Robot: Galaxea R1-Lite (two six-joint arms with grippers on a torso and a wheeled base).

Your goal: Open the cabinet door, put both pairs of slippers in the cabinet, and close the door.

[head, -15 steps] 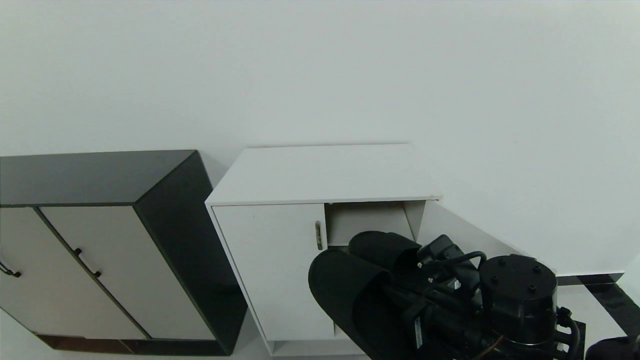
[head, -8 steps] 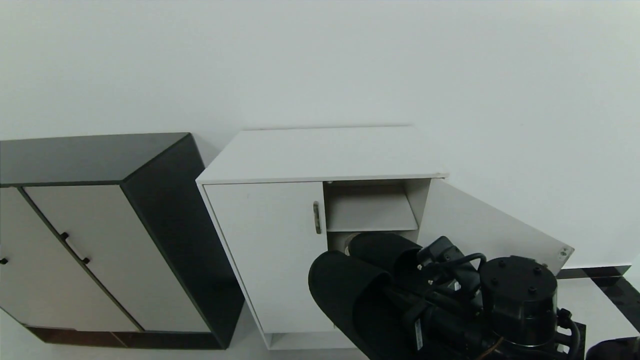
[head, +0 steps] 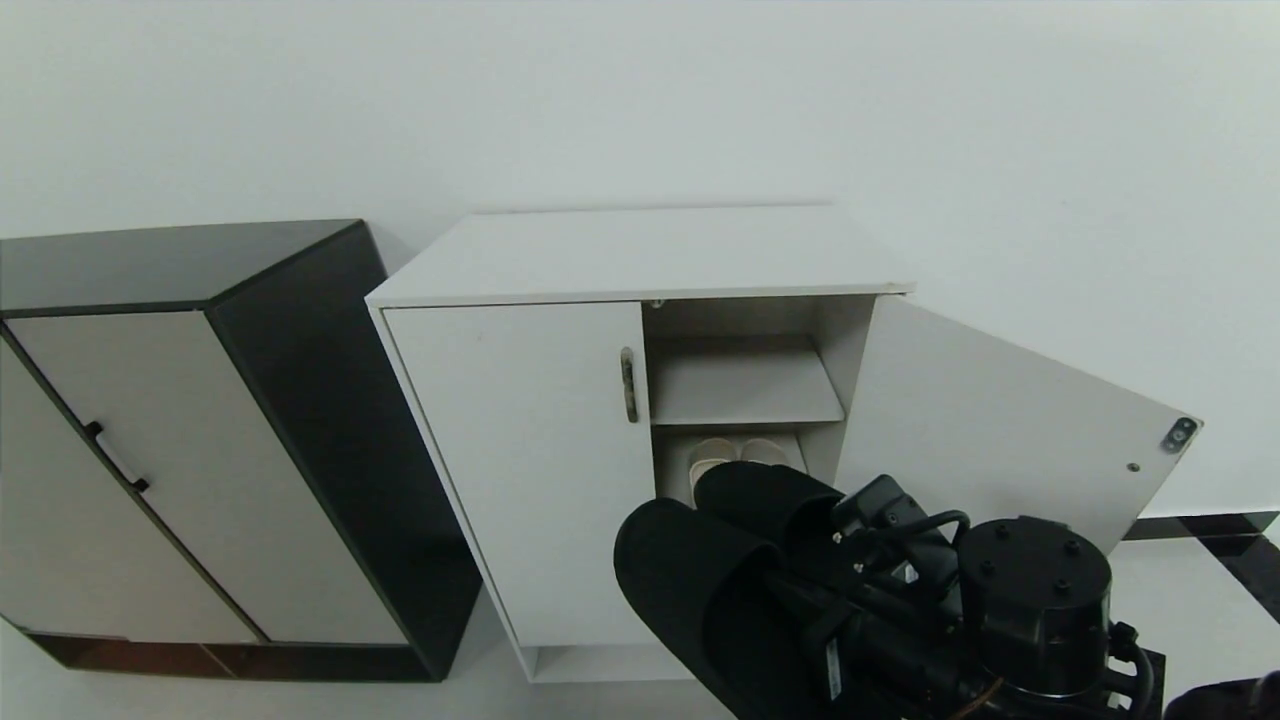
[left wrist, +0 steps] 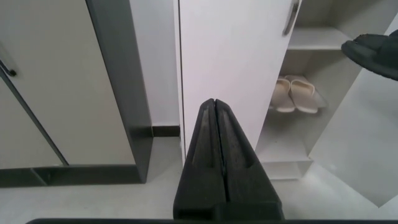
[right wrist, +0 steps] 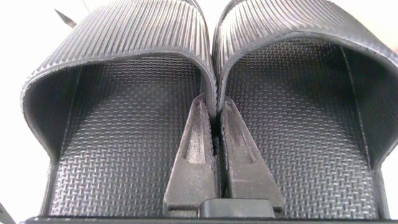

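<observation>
My right gripper [right wrist: 213, 111] pinches the black slippers [head: 700, 570] by their touching inner walls, just before the open cabinet [head: 640, 250] where the beige pair [head: 738, 455] sits on the lower shelf [left wrist: 280, 134]; I fear one slips free or catches the shut left door [head: 520, 450], left gripper [left wrist: 215, 109] clenched empty.

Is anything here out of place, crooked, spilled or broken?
Nothing stands out. The white cabinet stands with its right door open, the pale slippers lie neatly side by side inside it, and the right claw grips the black slippers together by their inner edges.
</observation>
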